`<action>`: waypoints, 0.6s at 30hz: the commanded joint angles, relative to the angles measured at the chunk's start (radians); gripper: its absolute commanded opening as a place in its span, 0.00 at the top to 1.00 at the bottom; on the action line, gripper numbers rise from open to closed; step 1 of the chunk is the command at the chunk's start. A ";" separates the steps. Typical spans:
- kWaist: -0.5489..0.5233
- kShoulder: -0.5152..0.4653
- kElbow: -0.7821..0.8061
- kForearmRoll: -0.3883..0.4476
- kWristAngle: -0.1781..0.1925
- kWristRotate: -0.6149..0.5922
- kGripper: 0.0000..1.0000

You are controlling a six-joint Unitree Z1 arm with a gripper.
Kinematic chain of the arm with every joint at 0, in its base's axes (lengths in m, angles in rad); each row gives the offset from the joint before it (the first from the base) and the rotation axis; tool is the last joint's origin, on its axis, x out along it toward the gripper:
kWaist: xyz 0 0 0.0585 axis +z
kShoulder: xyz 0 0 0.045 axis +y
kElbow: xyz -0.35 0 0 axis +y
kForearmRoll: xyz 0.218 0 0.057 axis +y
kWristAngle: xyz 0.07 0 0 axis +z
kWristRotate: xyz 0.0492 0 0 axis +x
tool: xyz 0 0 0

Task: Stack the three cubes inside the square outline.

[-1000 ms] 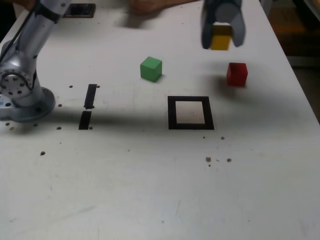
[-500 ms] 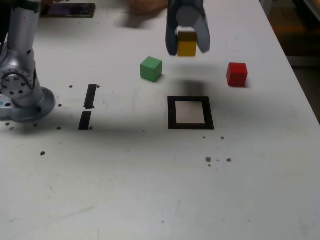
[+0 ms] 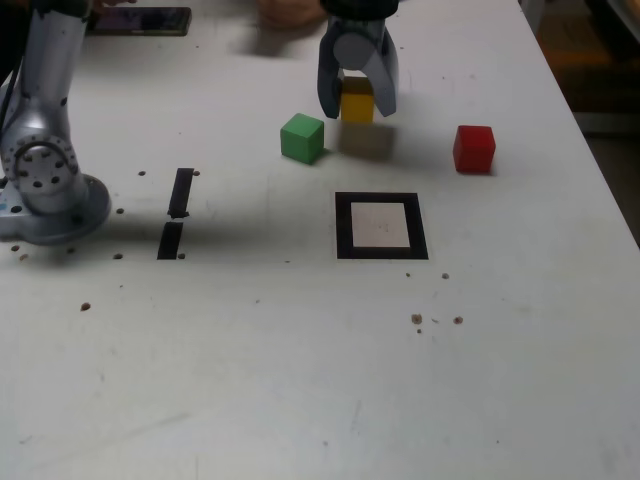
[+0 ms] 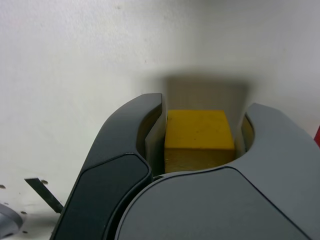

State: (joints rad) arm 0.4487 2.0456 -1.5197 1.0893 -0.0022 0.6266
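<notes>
Swinging across from the red side, the smooth grey claw [image 3: 358, 113] had carried the small matte yellow cube [image 3: 357, 103] back over the white, speckled worktop [image 3: 240, 370]. It was now close by the plain green cube [image 3: 302, 138], the yellow one pinched between its curved fingers. Its soft-edged shadow lay just beneath, so I judged it to be hanging low above the surface. The green cube and the glossier red cube [image 3: 474, 149] had not budged.

For the task, that meant one block in hand and none yet inside the square outline of flat black tape [image 3: 345, 225], whose pale centre was bare. The next move, I thought, called for opening the fingers to release the yellow cube here, beside the green one.
</notes>
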 commanded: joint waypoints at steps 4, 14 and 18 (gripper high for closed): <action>0.016 0.015 0.005 0.001 -0.005 0.036 0.21; -0.007 -0.027 0.005 0.019 -0.011 0.054 0.07; -0.056 -0.078 -0.035 0.060 -0.008 0.010 0.06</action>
State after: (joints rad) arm 0.4104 1.9857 -1.5348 1.1344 -0.0118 0.6527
